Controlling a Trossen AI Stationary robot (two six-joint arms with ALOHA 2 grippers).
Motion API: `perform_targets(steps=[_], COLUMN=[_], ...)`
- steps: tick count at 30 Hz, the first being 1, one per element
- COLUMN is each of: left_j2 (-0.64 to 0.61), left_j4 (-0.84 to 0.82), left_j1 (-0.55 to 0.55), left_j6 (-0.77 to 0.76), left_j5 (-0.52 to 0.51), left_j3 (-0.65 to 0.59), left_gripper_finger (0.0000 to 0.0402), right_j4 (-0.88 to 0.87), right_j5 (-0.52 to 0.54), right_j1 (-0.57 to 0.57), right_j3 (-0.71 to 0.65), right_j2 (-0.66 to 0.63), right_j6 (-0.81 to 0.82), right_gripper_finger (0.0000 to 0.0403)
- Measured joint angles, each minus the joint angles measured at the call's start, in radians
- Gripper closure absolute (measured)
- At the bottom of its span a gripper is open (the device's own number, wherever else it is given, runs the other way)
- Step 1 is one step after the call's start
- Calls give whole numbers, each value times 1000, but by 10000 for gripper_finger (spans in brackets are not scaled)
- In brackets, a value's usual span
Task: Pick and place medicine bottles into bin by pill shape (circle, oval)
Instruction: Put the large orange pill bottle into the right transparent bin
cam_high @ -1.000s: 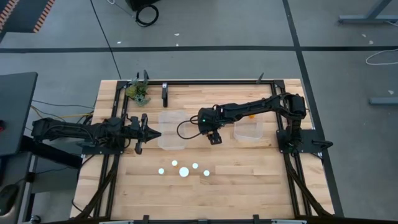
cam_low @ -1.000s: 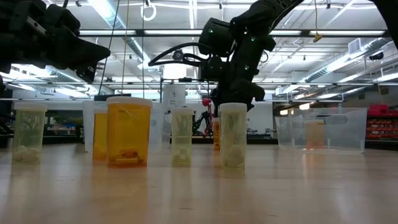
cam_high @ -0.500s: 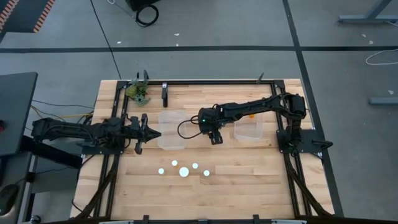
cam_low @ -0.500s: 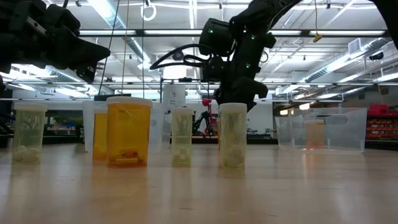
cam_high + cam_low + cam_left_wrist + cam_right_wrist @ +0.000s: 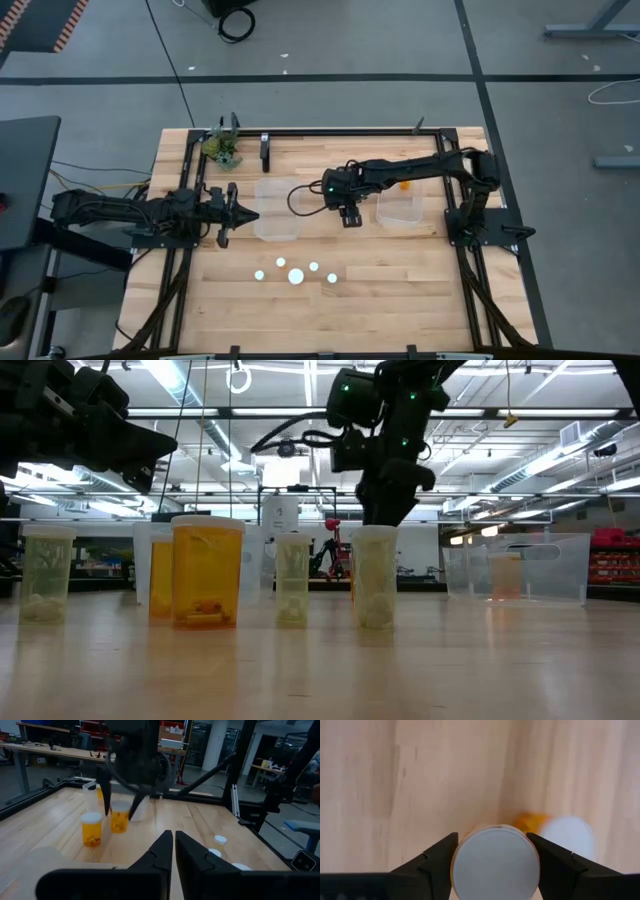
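Since a second ago the right arm has drawn back a little toward its own side and risen, and its right pincer [image 5: 349, 218] now hangs between the two clear tubs with its fingers [image 5: 436, 859] pinching a white-capped bottle [image 5: 495, 862] by the cap's sides. From the left wrist view that amber bottle [image 5: 120, 817] sits between the dark fingers above the bench [image 5: 400, 300], with a second amber bottle [image 5: 91, 829] standing just beside it on the wood.

Left of the grip lies the nearer clear tub [image 5: 275, 208]; right of it, the other tub [image 5: 399, 207], which holds something orange. The gap between the tubs is wide, and the pincer fills only part of it.

Toward the bench's front edge stands a loose row of five bottles, seen from above as white caps [image 5: 296, 276]. In the low view the widest amber one [image 5: 207, 572] stands left of two slim pale ones [image 5: 293, 579], and another pale bottle [image 5: 46, 574] stands well apart at the far left. Bare wood lies open around this row on all sides, and out to the front edge.

The left pincer [image 5: 250, 215] hovers just beside the nearer tub's left wall, its fingers [image 5: 159, 851] pressed together and holding nothing. A black frame [image 5: 340, 131] runs along the bench's back and sides.
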Motion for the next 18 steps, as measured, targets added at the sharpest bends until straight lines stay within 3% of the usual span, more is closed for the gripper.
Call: perform_targets(steps=[18], left_j2=[0], left_j4=[0], left_j1=[0], left_j6=[0], left_j5=[0], left_j3=[0], left_gripper_finger=[375], right_j4=[-137], right_j5=[55], right_j1=[-10], right_j3=[0], right_j2=[-268], right_j6=[97], right_gripper_finger=[170])
